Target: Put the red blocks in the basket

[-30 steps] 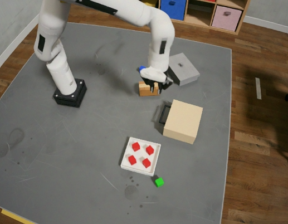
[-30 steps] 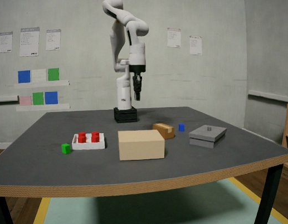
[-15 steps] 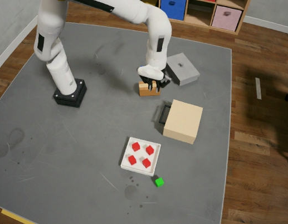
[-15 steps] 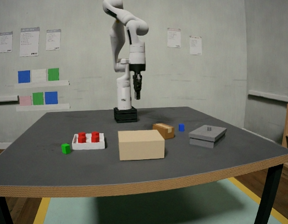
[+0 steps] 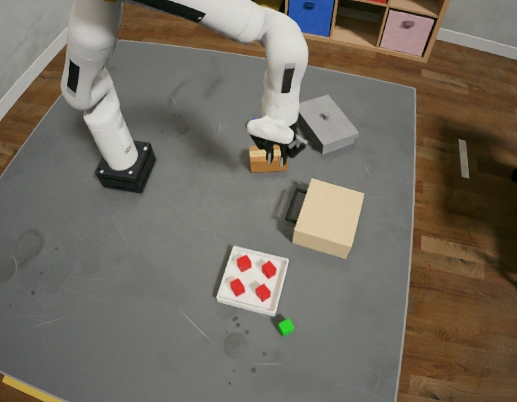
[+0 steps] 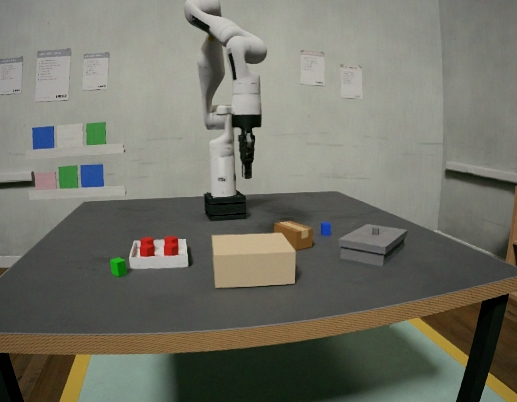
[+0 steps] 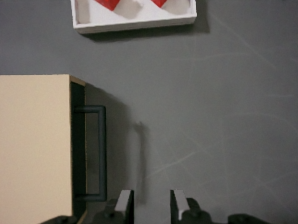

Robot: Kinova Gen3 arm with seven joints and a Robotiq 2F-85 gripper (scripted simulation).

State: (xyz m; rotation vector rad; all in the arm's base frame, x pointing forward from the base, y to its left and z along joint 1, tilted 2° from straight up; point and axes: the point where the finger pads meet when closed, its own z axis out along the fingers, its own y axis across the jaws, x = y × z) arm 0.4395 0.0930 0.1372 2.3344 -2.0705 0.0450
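Observation:
My gripper [image 5: 276, 161] [image 6: 247, 175] [image 7: 152, 206] is partly open and empty, high above the table near the brown carton [image 5: 256, 164] [image 6: 292, 234]. Red blocks [image 5: 244, 263] [image 5: 269, 269] [image 5: 237, 287] [image 5: 263, 292], several in all, lie inside the white basket [image 5: 246, 307] [image 6: 160, 262] [image 7: 135, 24]. The light wooden cabinet [image 5: 330, 215] [image 6: 255, 260] [image 7: 35, 150] has its drawer apparently shut, with the black handle [image 7: 102, 155] sticking out. The grey lid [image 5: 327, 125] [image 6: 365, 238] lies on the metal box [image 6: 360, 254] and looks seated. The insides of box, cabinet and carton are hidden.
A green block [image 5: 286, 327] [image 6: 118, 266] lies outside the basket by its corner. A blue block [image 6: 325, 229] stands behind the carton, mostly hidden by the gripper in the top view. The cabinet stands between the basket and the metal box.

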